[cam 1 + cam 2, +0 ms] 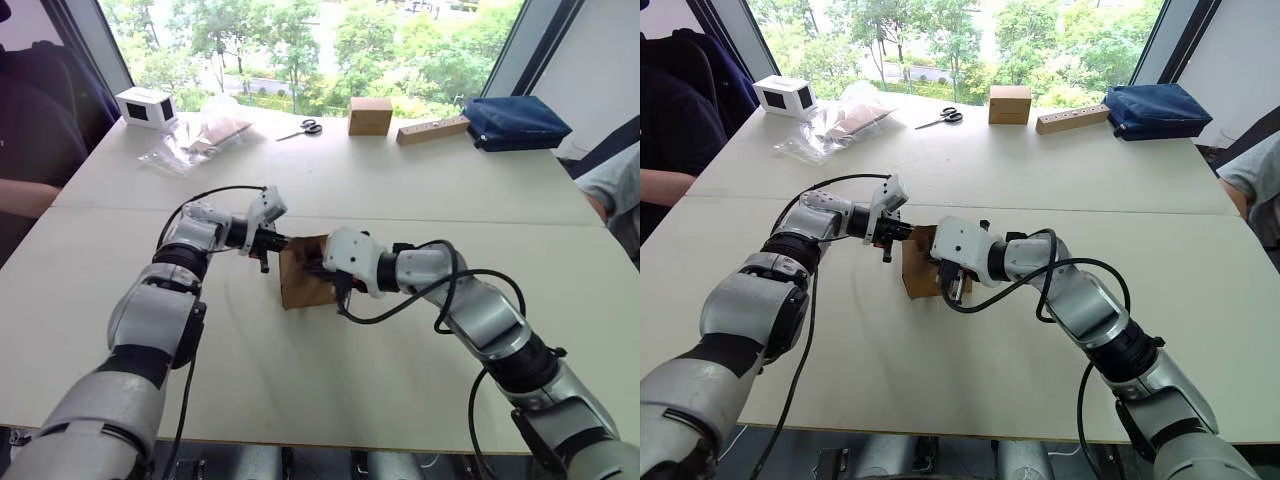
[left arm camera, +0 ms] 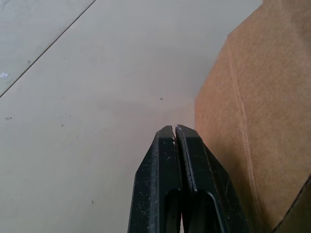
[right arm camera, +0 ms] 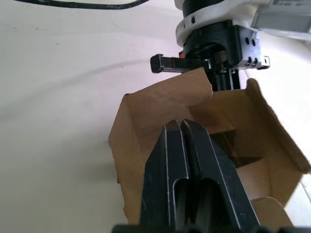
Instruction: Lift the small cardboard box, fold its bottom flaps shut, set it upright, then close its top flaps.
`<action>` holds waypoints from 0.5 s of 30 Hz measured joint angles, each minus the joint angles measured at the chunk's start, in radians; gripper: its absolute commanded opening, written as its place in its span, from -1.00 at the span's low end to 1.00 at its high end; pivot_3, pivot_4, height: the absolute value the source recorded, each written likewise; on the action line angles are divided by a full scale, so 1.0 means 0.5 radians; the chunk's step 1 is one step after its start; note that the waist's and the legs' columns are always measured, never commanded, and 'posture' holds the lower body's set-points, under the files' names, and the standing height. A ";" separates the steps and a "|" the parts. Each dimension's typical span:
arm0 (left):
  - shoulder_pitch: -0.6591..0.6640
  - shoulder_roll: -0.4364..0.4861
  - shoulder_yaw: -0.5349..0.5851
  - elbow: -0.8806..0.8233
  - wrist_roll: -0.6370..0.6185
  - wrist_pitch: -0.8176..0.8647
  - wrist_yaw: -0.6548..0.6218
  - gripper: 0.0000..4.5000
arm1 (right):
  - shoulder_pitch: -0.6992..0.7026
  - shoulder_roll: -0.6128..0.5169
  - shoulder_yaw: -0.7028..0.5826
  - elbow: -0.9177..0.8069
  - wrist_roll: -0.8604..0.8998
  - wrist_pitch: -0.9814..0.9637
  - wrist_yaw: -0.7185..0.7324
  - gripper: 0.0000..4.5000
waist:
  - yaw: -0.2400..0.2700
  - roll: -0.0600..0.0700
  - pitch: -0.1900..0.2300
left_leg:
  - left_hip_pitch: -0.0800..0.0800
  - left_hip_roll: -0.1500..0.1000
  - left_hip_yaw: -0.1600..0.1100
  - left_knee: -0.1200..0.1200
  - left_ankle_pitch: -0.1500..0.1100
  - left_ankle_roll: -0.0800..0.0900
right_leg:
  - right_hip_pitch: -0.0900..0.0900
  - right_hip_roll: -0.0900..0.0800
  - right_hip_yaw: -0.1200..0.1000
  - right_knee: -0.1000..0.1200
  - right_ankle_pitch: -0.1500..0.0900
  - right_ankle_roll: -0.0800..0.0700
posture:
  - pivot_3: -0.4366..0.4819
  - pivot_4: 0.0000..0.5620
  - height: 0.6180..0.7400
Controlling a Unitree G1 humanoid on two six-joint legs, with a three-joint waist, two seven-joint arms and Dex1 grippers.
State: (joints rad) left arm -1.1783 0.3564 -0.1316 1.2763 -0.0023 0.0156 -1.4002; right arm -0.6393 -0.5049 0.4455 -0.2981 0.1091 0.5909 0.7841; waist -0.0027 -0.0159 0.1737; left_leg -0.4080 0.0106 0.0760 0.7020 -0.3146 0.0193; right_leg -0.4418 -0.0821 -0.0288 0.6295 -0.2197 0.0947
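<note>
Left claw (image 2: 174,130) fingers pressed together; right claw (image 3: 181,124) likewise, arms converging mid-table.

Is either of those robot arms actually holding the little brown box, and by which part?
Neither holds it. Both pairs of jaws are shut on nothing: the left gripper beside the small cardboard box, the right gripper pushing among its flaps.

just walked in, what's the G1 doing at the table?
It is working a small plain brown corrugated cardboard box in the middle of the white table with both arms. The left gripper, fingers shut, sits beside the box's outer wall. The right gripper, also shut, pokes into the box's open end among its loose flaps. The flaps at that end are not yet folded shut. Scissors and a tidier cardboard cube lie at the far edge.
</note>
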 measured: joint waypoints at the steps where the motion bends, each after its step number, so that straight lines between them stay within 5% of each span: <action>1: 0.000 0.000 0.001 0.000 0.000 0.000 -0.007 -0.98 | 0.001 0.014 0.002 0.023 -0.010 -0.015 0.004 -1.00 | -0.004 0.000 0.000 | 0.000 0.000 0.000 0.000 0.000 0.000 | 0.000 0.000 0.000 0.000 0.000 0.000 | -0.05 -0.47 1.00; 15: 0.004 0.000 0.017 -0.001 0.008 0.005 -0.011 -0.98 | 0.024 0.081 0.002 0.174 -0.054 -0.135 0.042 -1.00 | -0.021 0.000 0.000 | 0.000 0.001 0.000 0.000 0.000 0.000 | 0.000 0.000 0.000 0.001 0.000 0.000 | -0.05 -0.47 1.00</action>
State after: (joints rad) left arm -1.1761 0.3567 -0.1231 1.2757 0.0016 0.0178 -1.4057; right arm -0.6274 -0.4643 0.4467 -0.2110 0.0819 0.5232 0.8051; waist -0.0131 -0.0159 0.1737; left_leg -0.4080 0.0110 0.0758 0.7019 -0.3145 0.0192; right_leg -0.4419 -0.0821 -0.0288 0.6298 -0.2197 0.0947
